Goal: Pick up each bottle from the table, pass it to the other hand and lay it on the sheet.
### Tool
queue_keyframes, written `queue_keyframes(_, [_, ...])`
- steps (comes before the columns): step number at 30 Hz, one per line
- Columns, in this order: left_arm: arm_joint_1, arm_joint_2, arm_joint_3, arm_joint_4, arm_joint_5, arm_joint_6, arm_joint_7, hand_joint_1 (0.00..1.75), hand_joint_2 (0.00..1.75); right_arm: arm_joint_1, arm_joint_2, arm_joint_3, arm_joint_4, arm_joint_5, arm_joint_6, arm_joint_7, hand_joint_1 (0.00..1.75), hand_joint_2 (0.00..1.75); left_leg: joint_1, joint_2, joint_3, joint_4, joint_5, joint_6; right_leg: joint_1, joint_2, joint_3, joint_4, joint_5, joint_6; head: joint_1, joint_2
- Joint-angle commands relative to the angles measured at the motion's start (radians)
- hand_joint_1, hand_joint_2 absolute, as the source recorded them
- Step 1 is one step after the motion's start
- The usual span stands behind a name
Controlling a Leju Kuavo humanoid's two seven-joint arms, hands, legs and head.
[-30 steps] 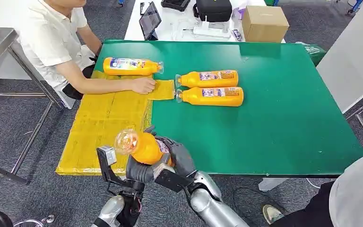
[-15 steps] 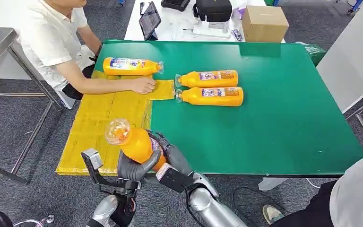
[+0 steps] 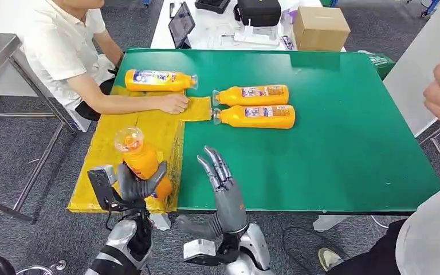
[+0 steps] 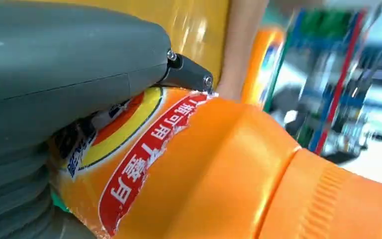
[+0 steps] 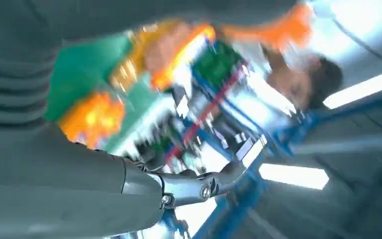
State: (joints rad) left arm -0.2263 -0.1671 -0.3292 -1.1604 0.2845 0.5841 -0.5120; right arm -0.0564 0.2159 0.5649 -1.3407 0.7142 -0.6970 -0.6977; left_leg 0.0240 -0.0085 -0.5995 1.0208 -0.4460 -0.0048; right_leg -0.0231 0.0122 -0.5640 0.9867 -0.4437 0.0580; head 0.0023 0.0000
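Handover done since the earlier frames: both hands were on the bottle (image 3: 142,160) at the desk's near edge, now the left hand (image 3: 136,184) alone grips it and has carried it over the near end of the yellow sheet (image 3: 120,146), while the right hand (image 3: 224,189) has let go and stands apart, fingers spread and pointing up, holding nothing. Bottle is upright, slightly tilted, clear cap on top, fingers wrapped round the lower body over the label (image 4: 129,169). Judgement: rigid plastic, looks full so fairly heavy and bottom-loaded; smooth glossy wrap, likely slippery, so a mid-body wrap is the safe hold, not the neck. Round body may roll once laid flat. Two more bottles (image 3: 252,94) (image 3: 255,116) lie side by side on the green desk (image 3: 332,132), caps toward the sheet. Another bottle (image 3: 159,80) lies at the sheet's far end. A person's hand (image 3: 175,103) rests on the sheet. Right wrist view is too blurred to read.
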Motion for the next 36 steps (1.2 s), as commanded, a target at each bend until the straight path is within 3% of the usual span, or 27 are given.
queue_keyframes(1, [-0.143, 0.021, 0.105, 0.247, -0.428, 0.114, 0.005, 1.75, 1.75, 0.034, 0.018, -0.119, -0.171, -0.012, -0.001, 0.0, 0.0, 0.0, 0.0, -0.003, 0.001, -0.001, 0.001, 0.001, 0.001, -0.005, 0.002, 0.0, 0.0, -0.002, 0.001, 0.0])
queue_keyframes(2, [-0.153, 0.011, 0.141, 0.272, -0.65, 0.114, 0.063, 1.75, 1.75, 0.025, 0.015, -0.106, -0.157, -0.023, -0.001, 0.0, 0.0, 0.0, 0.0, -0.003, 0.002, -0.001, 0.001, 0.002, 0.001, -0.005, 0.003, -0.001, 0.0, -0.003, 0.0, 0.0])
queue_keyframes(3, [-0.153, 0.011, 0.141, 0.272, -0.65, 0.114, 0.063, 1.75, 1.75, 0.025, 0.015, -0.106, -0.157, -0.023, -0.001, 0.0, 0.0, 0.0, 0.0, 0.0, 0.001, -0.001, 0.001, 0.001, 0.001, -0.002, 0.002, -0.001, 0.001, -0.002, 0.0, 0.0])
queue_keyframes(7, [-0.204, 0.02, 0.173, 0.361, -1.102, 0.114, 0.206, 1.75, 1.75, -0.002, 0.017, -0.071, -0.114, -0.057, -0.001, 0.0, 0.0, 0.0, 0.0, 0.0, 0.002, -0.001, 0.001, 0.001, 0.001, -0.002, 0.002, -0.001, 0.001, -0.003, 0.001, 0.0])
queue_keyframes(11, [-0.313, 0.041, 0.09, 0.591, -1.346, 0.095, 0.365, 1.75, 1.75, -0.026, 0.015, -0.04, -0.078, -0.083, -0.001, 0.0, 0.0, 0.0, 0.0, 0.001, 0.002, -0.001, 0.001, 0.002, 0.001, -0.002, 0.003, -0.001, 0.001, -0.003, 0.0, 0.0])
queue_keyframes(27, [-0.327, 0.034, 0.096, 0.708, -1.344, -0.002, 0.379, 1.75, 1.75, -0.028, -0.008, -0.015, -0.025, -0.145, -0.001, 0.0, 0.0, 0.0, 0.001, 0.001, 0.004, -0.002, 0.001, 0.003, 0.002, -0.001, 0.005, -0.002, 0.001, -0.004, 0.0, 0.0])
queue_keyframes(28, [-0.347, 0.039, 0.072, 0.775, -1.384, -0.116, 0.458, 0.03, 1.75, -0.036, -0.011, -0.025, 0.007, -0.162, -0.001, 0.0, 0.0, 0.0, 0.0, 0.001, 0.002, -0.001, 0.001, 0.001, 0.001, -0.001, 0.003, -0.001, 0.0, -0.002, 0.001, 0.0])
queue_keyframes(36, [-0.353, 0.055, 0.061, 0.818, -1.415, -0.226, 0.533, 0.0, 1.75, -0.045, -0.013, -0.042, 0.034, -0.187, -0.001, 0.0, 0.0, 0.0, 0.0, 0.004, 0.009, -0.005, 0.003, 0.002, 0.001, 0.001, 0.009, -0.004, 0.003, -0.004, 0.001, 0.0])
